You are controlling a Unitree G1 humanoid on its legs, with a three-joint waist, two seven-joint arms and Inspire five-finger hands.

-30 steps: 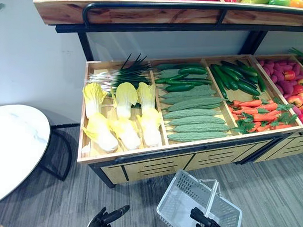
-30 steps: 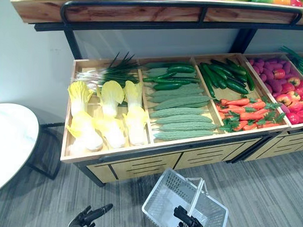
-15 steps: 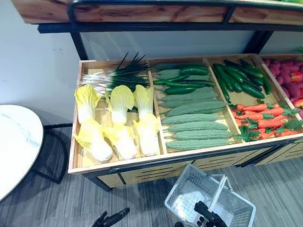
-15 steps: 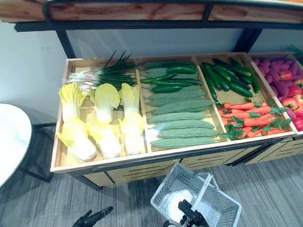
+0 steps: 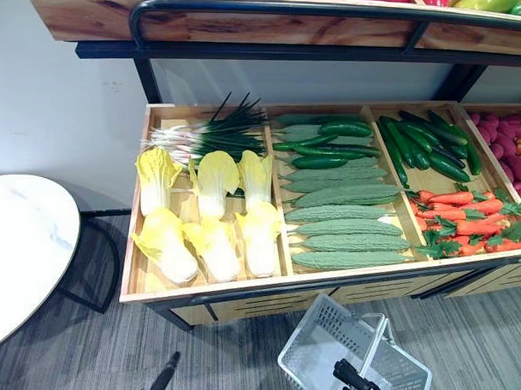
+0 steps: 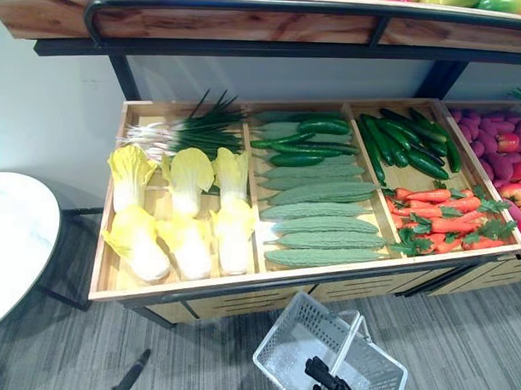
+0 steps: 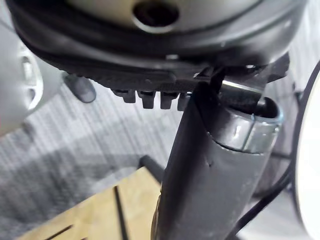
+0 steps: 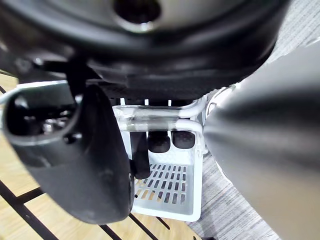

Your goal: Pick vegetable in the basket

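Note:
A white plastic basket (image 5: 311, 344) hangs low in front of the stand. My right hand (image 5: 356, 388) holds it from above, with its fingers (image 8: 160, 142) curled round the white handle (image 8: 160, 122). The basket looks empty. On the wooden stand lie napa cabbages (image 5: 212, 219), scallions (image 5: 207, 133), bitter gourds (image 5: 345, 219), dark cucumbers (image 5: 425, 145) and carrots (image 5: 465, 223). My left hand (image 5: 162, 378) is low at the left, well short of the stand, with a straight finger and nothing in it; its thumb (image 7: 210, 190) looms large in the left wrist view.
A black rail (image 5: 326, 283) runs along the stand's front edge. An upper wooden shelf (image 5: 249, 23) overhangs the crates. Red and purple fruit (image 5: 511, 139) fills the far right crate. A round white table (image 5: 19, 255) stands at the left.
The camera has shifted, so the stand sits a little differently in view. My left hand has sunk lower, with less of it showing. The right hand keeps hold of the basket.

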